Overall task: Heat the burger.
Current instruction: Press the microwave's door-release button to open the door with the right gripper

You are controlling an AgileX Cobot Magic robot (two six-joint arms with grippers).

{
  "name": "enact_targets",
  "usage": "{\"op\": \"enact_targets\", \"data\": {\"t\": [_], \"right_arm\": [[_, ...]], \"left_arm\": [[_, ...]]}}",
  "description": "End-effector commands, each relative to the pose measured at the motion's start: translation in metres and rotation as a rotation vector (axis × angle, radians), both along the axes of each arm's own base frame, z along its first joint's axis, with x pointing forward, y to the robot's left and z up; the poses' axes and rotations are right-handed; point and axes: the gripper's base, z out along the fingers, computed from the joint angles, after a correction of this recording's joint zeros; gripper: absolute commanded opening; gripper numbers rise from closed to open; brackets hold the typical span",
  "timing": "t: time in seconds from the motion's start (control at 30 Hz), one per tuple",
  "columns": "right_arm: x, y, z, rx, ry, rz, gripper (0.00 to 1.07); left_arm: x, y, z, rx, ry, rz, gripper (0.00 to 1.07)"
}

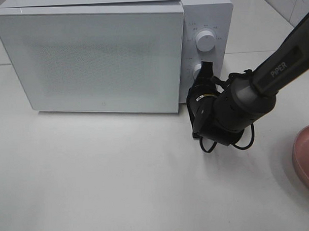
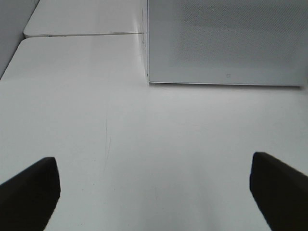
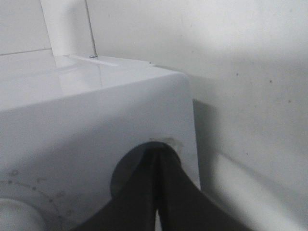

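Poking at the lower knob (image 1: 197, 71) of the microwave (image 1: 91, 57), the right gripper (image 1: 205, 69) is pinched shut, holding nothing. The left gripper (image 2: 154, 190) hangs wide open and empty. No sign of the burger. It's likely soft and stacked, so cradle its sides gently.

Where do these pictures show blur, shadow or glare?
Exterior high: even light, only faint shadows around the microwave. Left wrist: the left gripper is dark and soft-edged. Right wrist: the right gripper is blurred and shadows the microwave's panel; the microwave's top shines.
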Motion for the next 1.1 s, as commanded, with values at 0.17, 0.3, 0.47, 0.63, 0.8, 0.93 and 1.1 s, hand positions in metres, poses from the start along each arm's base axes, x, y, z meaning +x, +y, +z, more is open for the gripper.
{"op": "enact_targets", "data": {"t": [0.17,0.3,0.47,0.63,0.8,0.93,1.1], "right_arm": [[0.032,-0.001,0.036,-0.061,-0.278,0.001,0.0],[0.033,-0.001,0.036,-0.073,-0.279,0.012,0.0],[0.033,0.001,0.037,-0.079,-0.282,0.032,0.0],[0.033,0.001,0.036,-0.079,-0.276,0.034,0.0],[0.032,0.002,0.035,-0.076,-0.261,0.046,0.0],[0.03,0.003,0.032,-0.073,-0.233,0.058,0.0],[0.018,-0.002,0.032,-0.081,-0.185,0.075,0.0]], "left_arm": [[-0.003,-0.001,0.0,-0.013,-0.028,-0.001,1.0],[-0.003,-0.001,0.0,-0.013,-0.028,-0.001,1.0],[-0.003,-0.001,0.0,-0.013,-0.028,-0.001,1.0],[-0.003,-0.001,0.0,-0.013,-0.028,-0.001,1.0],[-0.003,-0.001,0.0,-0.013,-0.028,-0.001,1.0],[-0.003,-0.001,0.0,-0.013,-0.028,-0.001,1.0],[-0.003,-0.001,0.0,-0.013,-0.028,-0.001,1.0]]}}
